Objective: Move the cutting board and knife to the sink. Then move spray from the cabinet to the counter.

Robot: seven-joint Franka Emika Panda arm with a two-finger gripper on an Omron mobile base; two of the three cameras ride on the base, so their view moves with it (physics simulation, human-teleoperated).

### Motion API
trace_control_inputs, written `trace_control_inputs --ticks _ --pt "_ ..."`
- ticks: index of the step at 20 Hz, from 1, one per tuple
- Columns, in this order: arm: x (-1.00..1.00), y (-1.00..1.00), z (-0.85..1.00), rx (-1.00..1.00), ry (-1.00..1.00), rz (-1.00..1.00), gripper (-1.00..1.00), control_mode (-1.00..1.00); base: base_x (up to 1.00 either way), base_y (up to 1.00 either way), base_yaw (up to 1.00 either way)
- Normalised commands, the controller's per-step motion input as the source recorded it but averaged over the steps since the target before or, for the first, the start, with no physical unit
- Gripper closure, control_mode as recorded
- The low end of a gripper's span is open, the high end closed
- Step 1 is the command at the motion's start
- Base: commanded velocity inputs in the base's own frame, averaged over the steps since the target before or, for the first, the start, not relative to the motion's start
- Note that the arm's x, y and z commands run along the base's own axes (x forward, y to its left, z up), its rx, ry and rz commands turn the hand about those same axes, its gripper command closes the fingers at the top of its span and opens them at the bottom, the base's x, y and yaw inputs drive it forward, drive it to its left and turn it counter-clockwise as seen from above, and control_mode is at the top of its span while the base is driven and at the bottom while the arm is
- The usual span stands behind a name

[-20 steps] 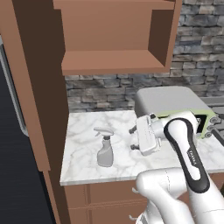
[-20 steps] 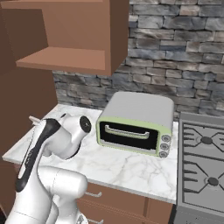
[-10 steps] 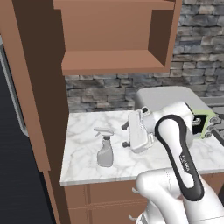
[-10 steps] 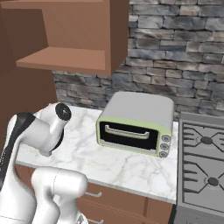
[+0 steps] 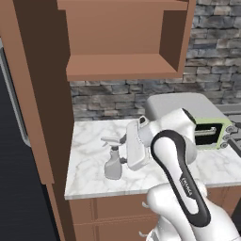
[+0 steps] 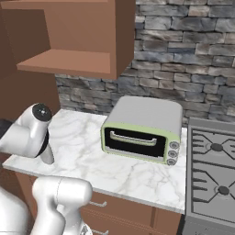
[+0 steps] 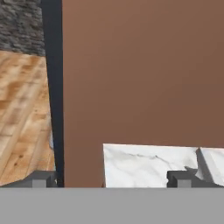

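**Spray bottle upright on the marble counter**

The spray (image 5: 113, 162), a translucent grey-white bottle with a trigger head, stands upright on the counter (image 5: 92, 143), near its left front part. The counter is white marble with grey veins. Above it hangs the cabinet (image 5: 123, 42), brown, open-fronted, its shelf bare.

arm: bent low, elbow up | tool (image 7: 112, 179): jaws spread wide, holding nothing
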Motion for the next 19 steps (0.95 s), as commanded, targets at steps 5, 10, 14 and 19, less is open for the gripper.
trace_control_inputs --ticks 5,10,14,19 --pt "-0.25 0.08 0.0 -0.09 -0.09 0.0 -1.0 -1.0 0.0 0.0 0.0" --pt "-0.34 -0.08 0.01 -0.02 -0.13 -0.04 -1.0 -1.0 0.0 0.0 0.0" --pt "-0.43 -0.24 0.09 0.0 -0.16 -0.07 -1.0 -1.0 0.0 0.0 0.0" --pt "-0.47 -0.35 0.22 0.0 -0.17 -0.09 -1.0 -1.0 0.0 0.0 0.0"
